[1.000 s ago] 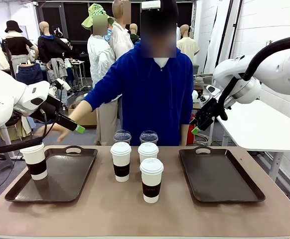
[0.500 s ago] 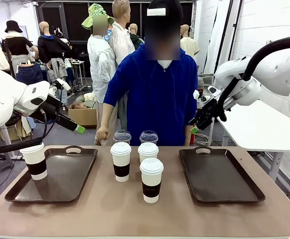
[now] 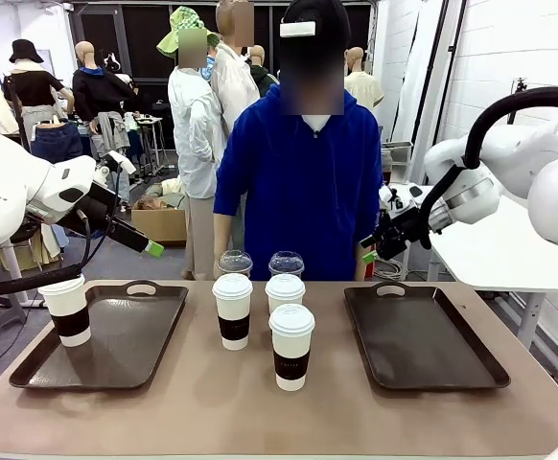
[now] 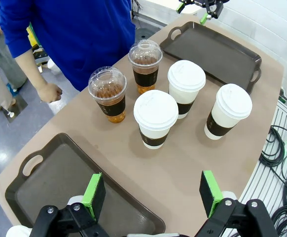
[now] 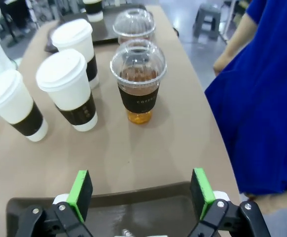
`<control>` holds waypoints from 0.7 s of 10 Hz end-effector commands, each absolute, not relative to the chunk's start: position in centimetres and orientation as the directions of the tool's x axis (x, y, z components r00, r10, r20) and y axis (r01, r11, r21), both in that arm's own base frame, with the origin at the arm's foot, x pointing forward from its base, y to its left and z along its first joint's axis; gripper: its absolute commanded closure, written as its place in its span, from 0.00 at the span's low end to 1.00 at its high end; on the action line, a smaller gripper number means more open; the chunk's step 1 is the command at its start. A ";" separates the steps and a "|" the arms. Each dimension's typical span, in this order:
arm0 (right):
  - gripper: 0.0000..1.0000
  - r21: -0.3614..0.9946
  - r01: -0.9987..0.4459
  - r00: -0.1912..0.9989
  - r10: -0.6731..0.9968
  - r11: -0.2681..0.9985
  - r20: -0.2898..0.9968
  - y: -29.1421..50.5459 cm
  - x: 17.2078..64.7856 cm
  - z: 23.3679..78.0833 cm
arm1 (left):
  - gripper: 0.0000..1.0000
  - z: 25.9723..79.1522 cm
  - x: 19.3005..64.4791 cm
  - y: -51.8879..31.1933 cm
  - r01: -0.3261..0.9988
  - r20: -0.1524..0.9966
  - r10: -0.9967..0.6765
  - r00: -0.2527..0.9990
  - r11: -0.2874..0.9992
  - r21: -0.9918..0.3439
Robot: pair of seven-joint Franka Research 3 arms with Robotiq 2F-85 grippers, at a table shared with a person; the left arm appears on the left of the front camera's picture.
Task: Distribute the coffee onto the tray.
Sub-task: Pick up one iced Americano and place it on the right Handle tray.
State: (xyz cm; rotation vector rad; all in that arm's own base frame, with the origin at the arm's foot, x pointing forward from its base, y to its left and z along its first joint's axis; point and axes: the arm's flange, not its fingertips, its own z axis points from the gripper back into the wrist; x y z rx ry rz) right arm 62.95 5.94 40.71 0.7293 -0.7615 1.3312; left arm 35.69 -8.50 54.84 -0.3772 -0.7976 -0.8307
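Observation:
Three white lidded coffee cups with brown sleeves (image 3: 232,310) (image 4: 156,118) (image 5: 67,89) stand mid-table, with two clear dome-lidded cups (image 3: 286,262) (image 4: 107,94) (image 5: 138,79) behind them. Another white cup (image 3: 68,310) stands on the left tray (image 3: 126,335), at its left edge. The right tray (image 3: 418,335) (image 4: 217,49) holds nothing. My left gripper (image 3: 150,247) (image 4: 153,190) hovers open above the left tray's far side. My right gripper (image 3: 370,251) (image 5: 141,192) hangs open above the right tray's far left corner, nothing between its pads.
A person in a blue hoodie stands at the far edge behind the dome cups, one hand (image 4: 52,92) hanging near the table edge. Bare tabletop lies in front of the cups and between the trays. A white table stands off to the right.
The person's outstretched arm came back from over the left tray and now hangs at their side. My right gripper drifted slightly down. The left arm stayed put.

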 end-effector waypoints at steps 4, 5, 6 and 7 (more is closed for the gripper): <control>0.00 0.030 -1.000 0.028 0.387 0.002 0.922 4.1 64.9 35.3 | 0.00 54.7 35.7 -8.4 0.778 0.760 -0.501 0.415 0.629 -0.011; 0.00 0.041 -0.999 0.040 0.356 0.005 0.934 3.9 65.2 34.0 | 0.00 54.7 35.7 -8.4 0.778 0.760 -0.501 0.415 0.629 -0.011; 0.00 0.042 -0.999 0.043 0.338 0.012 0.940 3.9 65.4 32.9 | 0.00 54.7 35.7 -8.4 0.778 0.760 -0.501 0.415 0.629 -0.011; 0.00 0.053 -0.998 0.055 0.325 0.015 0.944 4.0 65.5 31.9 | 0.00 54.7 35.7 -8.4 0.778 0.760 -0.501 0.415 0.629 -0.011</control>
